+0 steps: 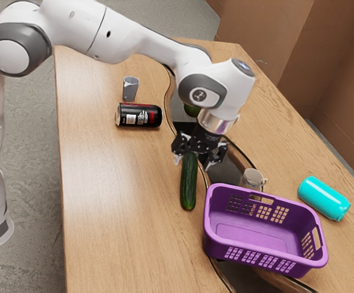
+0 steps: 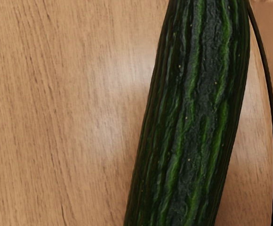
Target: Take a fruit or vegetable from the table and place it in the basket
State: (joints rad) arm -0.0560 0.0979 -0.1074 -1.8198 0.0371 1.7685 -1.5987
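The fingers [image 1: 193, 163] stood spread, one to each side of the cucumber [image 1: 188, 189], near one end of it, and had no grip on it. The cucumber lay on the bench [image 1: 97, 183], its length running out from beneath them toward the exterior view's lower edge, roughly crosswise to the line joining them. That suited a pinch across its narrow width; the likely step was a little lowering, then closing. Held so near its end, it might tip as it rose. The basket [image 1: 265, 235] sat off to the exterior view's right of the fingers and lower in that view, so the carry would go that way.

There were one arm [image 1: 128, 43], one cucumber, one basket, two cans lying down, a black one [image 1: 139, 116] and a teal one [image 1: 325, 198], one grey cup [image 1: 130, 89], one mug [image 1: 253, 179] and one round green thing [image 1: 192, 110] behind the hand, partly hidden.
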